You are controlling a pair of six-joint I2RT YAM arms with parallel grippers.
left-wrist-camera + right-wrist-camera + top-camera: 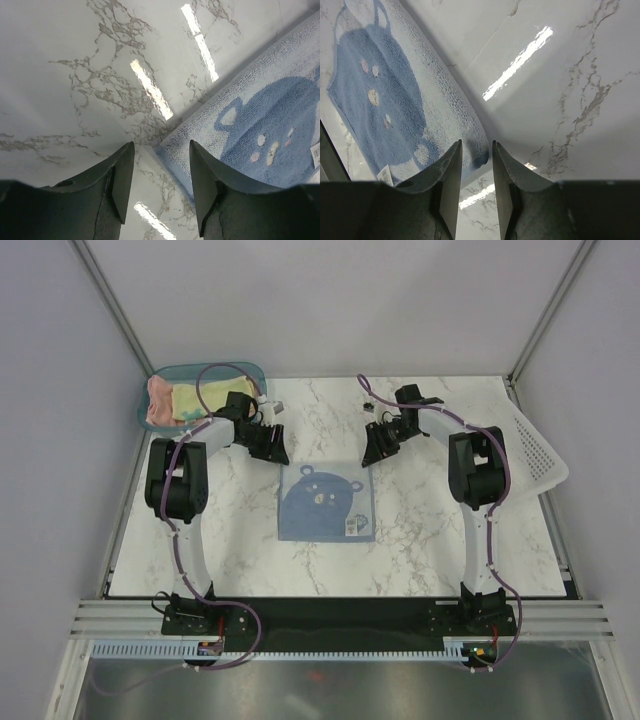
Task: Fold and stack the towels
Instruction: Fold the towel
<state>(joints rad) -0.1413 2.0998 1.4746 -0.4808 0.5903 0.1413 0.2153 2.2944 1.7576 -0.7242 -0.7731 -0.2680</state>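
Observation:
The light blue towel [327,502] with a darker bear print lies flat in the middle of the marble table. My left gripper [274,451] is open just above the table at the towel's far left corner, and in the left wrist view [161,145] that corner of the towel [270,115] lies just ahead of the gap. My right gripper [376,454] hovers at the far right corner. In the right wrist view [476,143] its jaws stand narrowly apart, with the towel's corner [481,159] in the gap. The salmon-pink towel [158,400] and pale yellow towel [190,402] lie in the bin.
The teal plastic bin [200,368] stands at the back left corner, just behind my left arm. The white perforated basket [535,455] leans at the right edge. Grey walls close in the table on three sides.

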